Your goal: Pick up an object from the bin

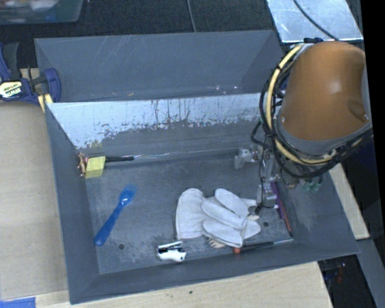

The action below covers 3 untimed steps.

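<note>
The white gloves (213,221) lie in a soft heap on the floor of the bin (75,217), near its front wall and a bit to the right. The gripper (264,200) is low in the bin, right at the gloves' right edge. It looks like it is touching the cloth there. I cannot tell if the gripper is open or closed, because it is thin and dark against the grey floor. Above it sits the arm's big round orange cover (323,92), with cables looped around it.

Just under the gloves' right side lies a thin pen (260,246), along the front wall. A second thin stick (283,217) lies just right of the gripper. Just left of the gloves' bottom edge is a small black and white thing (171,252). Farther left of the gloves lies a blue spoon (113,215), tilted. Up and far left of the gloves, by the back wall, is a yellow block (95,167) with a dark rod sticking out to its right.
</note>
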Motion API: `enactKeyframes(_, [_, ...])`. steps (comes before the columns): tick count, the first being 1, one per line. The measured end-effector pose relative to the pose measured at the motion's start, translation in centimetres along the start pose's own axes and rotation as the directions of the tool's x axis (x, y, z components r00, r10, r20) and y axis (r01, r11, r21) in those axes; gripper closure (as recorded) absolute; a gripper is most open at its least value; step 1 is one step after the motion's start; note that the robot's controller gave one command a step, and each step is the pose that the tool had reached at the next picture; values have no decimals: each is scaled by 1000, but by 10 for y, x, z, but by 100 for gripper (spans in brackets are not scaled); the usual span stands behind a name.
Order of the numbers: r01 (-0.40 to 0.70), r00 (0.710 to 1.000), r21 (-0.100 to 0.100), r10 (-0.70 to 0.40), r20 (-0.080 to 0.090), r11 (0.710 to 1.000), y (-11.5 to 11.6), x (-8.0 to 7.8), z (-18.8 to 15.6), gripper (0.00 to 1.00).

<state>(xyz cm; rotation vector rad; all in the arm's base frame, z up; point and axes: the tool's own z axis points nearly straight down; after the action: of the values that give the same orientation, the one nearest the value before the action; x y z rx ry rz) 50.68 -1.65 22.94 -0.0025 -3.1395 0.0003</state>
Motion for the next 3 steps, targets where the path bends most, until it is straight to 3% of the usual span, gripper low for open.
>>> enactKeyframes(1, [0, 1000, 0, 0, 6, 1000, 0, -1, -2, 0])
enactKeyframes(2, [-77, 997, -1, 77, 12, 997, -1, 15, 146, 0])
enactKeyframes(3, [-111, 993, -3, 111, 25, 994, 21, 22, 66, 0])
